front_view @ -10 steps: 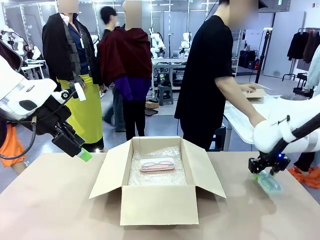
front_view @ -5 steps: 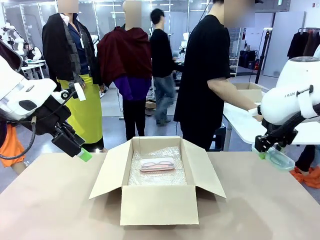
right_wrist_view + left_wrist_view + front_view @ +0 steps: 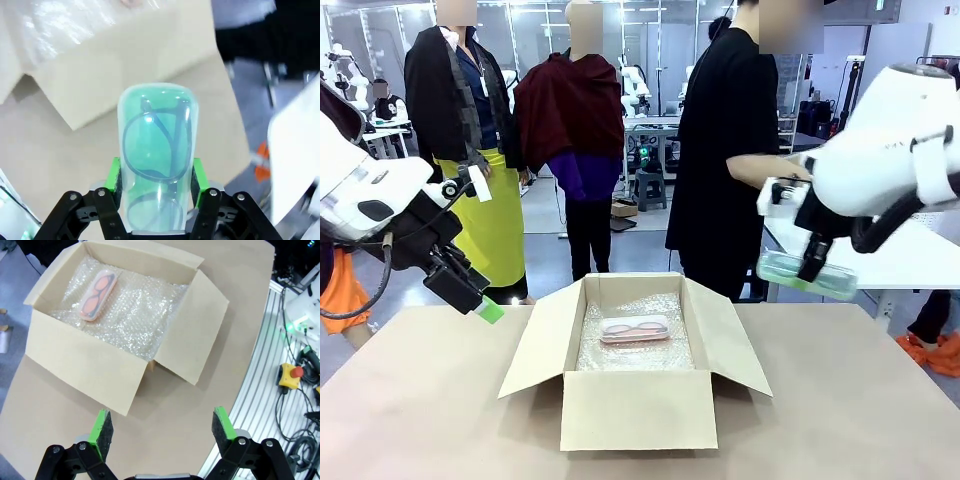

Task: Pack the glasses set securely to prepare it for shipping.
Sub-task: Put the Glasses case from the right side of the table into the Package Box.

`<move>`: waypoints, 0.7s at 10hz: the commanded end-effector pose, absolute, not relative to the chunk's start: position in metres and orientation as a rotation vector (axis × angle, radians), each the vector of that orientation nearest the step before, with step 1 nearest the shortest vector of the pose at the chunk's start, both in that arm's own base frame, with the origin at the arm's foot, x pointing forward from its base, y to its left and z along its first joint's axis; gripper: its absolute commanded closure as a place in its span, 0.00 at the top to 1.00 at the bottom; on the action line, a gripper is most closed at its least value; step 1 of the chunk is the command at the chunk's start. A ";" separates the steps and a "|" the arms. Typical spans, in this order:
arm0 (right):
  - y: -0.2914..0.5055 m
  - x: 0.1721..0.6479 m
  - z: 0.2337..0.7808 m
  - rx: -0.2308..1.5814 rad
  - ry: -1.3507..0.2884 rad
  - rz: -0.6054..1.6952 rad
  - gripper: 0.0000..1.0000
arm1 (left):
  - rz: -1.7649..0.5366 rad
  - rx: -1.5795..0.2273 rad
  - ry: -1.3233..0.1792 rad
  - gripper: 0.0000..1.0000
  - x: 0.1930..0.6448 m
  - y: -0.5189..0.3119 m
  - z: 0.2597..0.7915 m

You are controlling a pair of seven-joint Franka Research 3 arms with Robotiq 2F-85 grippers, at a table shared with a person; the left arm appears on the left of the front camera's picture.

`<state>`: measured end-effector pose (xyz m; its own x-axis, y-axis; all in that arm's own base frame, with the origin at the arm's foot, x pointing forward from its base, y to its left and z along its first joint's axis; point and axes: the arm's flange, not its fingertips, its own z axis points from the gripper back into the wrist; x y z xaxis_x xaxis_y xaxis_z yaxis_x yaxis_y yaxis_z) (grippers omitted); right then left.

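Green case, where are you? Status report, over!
Right gripper shut on green case, up in air right of box. Left gripper open, empty. Pink case in box. Box flaps open.

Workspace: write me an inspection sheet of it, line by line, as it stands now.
Surface: brown table; open cardboard box in the middle, lined with bubble wrap.
Job's things: pink case lies flat on the bubble wrap; mint green case is held in the air, right of the box, with glasses inside it.
Clutter: nothing seen.
Grippers: left gripper open and empty, left of the box; right gripper shut on the mint green case.
Cables: black cable looped by the left arm; loose cables and a yellow emergency stop button beside the table edge.
Surroundings: person in black at the far side.
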<state>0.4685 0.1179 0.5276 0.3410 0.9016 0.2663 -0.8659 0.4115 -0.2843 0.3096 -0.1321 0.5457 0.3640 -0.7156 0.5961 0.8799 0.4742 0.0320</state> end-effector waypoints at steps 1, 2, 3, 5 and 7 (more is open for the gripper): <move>0.153 0.487 0.535 0.038 -0.415 1.627 0.23 | -1.036 -0.322 -0.579 1.00 0.307 -0.132 0.547; 0.199 0.497 0.537 -0.022 -0.395 1.638 0.23 | -1.036 -0.322 -0.579 1.00 0.307 -0.132 0.547; 0.242 0.506 0.532 -0.008 -0.351 1.668 0.23 | -1.036 -0.322 -0.579 1.00 0.307 -0.132 0.547; 0.304 0.517 0.517 0.037 -0.286 1.714 0.23 | -1.036 -0.322 -0.579 1.00 0.307 -0.132 0.547; 0.345 0.524 0.495 0.054 -0.218 1.740 0.23 | -1.036 -0.322 -0.579 1.00 0.307 -0.132 0.547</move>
<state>0.5137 0.3360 0.4898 -0.2048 0.9589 0.1966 -0.9735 -0.1785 -0.1431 0.3097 -0.1319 0.5458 0.3644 -0.7151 0.5965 0.8796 0.4746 0.0316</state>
